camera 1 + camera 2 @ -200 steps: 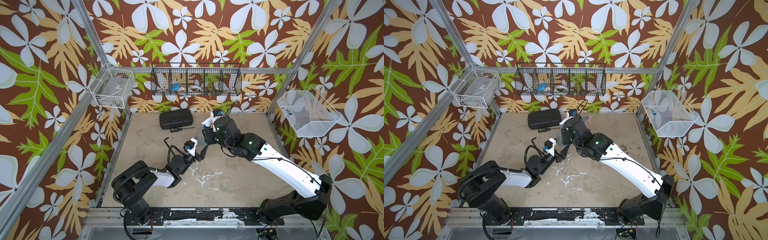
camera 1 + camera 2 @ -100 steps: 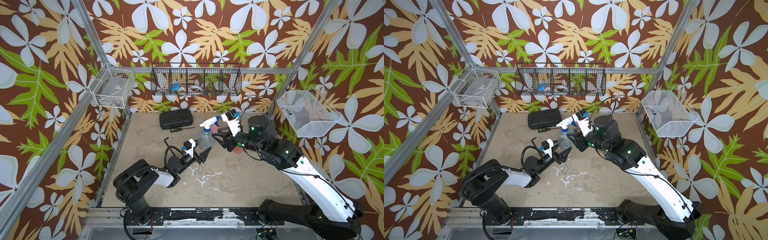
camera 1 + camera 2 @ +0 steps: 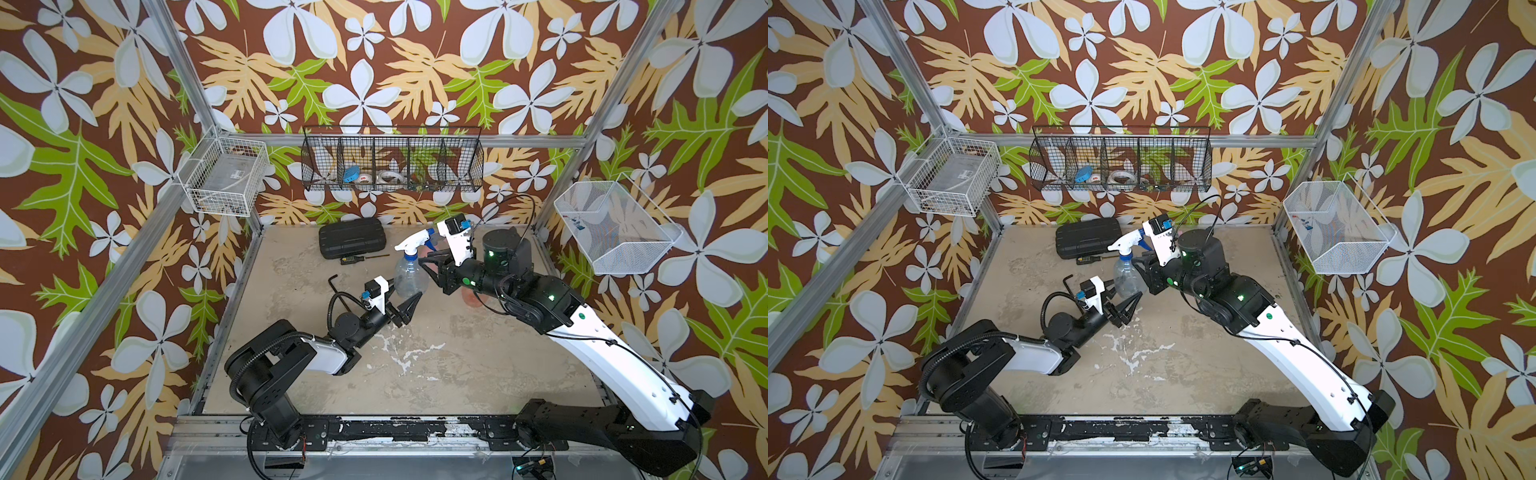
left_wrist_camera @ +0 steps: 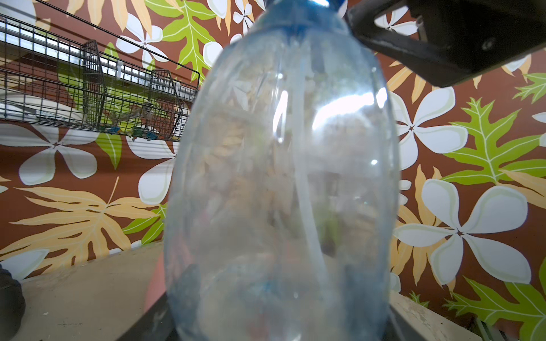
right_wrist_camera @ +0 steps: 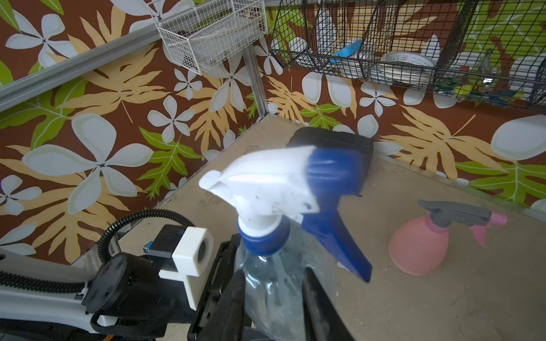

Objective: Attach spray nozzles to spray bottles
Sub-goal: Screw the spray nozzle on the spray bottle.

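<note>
Clear bluish rounded plastic bottle [image 3: 409,276], mid-frame, with white-and-blue trigger nozzle [image 3: 415,241] fitted, is clamped low by the left gripper [image 3: 406,300]. The right gripper [image 3: 426,266] has been brought back in, jaws narrowed just beside its shoulder. It isn't actually gripped there yet. Tightening's probably next.

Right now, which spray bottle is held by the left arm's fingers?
The clear bluish bottle with the white and blue nozzle; the left fingers grip its base. The pink bottle stands apart, untouched.
</note>
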